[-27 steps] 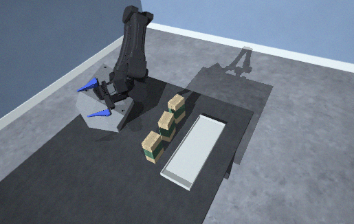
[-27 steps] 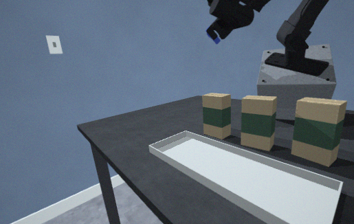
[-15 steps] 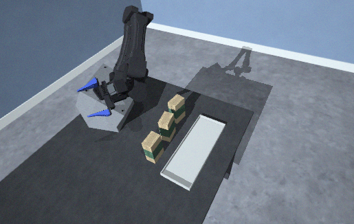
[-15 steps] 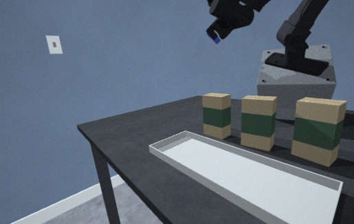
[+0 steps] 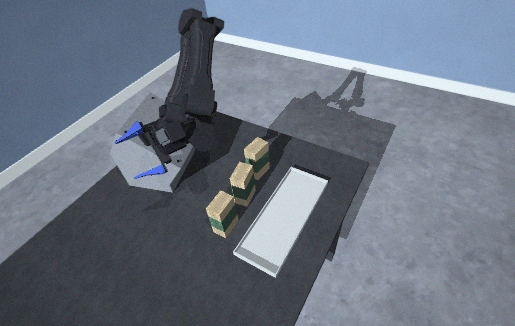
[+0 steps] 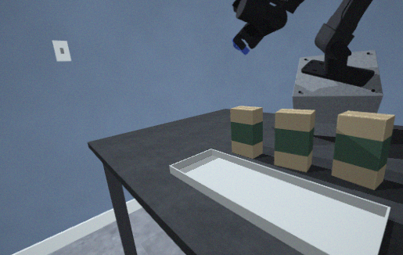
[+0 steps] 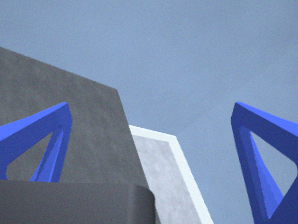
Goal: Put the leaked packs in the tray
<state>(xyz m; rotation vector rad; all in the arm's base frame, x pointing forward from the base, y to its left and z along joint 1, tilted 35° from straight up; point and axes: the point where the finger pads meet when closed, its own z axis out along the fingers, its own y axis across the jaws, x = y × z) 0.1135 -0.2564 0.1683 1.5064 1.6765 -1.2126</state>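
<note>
Three tan coffee packs with green bands stand upright in a row on the dark table [image 5: 93,260] [image 6: 143,156]: one pack [image 5: 257,155] [image 6: 362,150], a middle pack [image 5: 242,182] [image 6: 293,138] and a third pack [image 5: 222,213] [image 6: 246,131]. A long white tray [image 5: 288,210] [image 6: 288,203] lies beside the row and holds nothing. My gripper [image 5: 125,160] [image 6: 242,48] [image 7: 151,111] has blue fingers. It is wide open with nothing between them, and it hangs high beside the arm's base, well away from the packs. The wrist view shows my fingers, a grey surface and the wall.
The arm stands on a grey pedestal [image 5: 168,180] [image 6: 335,94] at the table's back, behind the packs. The tray lies near the table's edge. Grey floor and blue walls surround the table.
</note>
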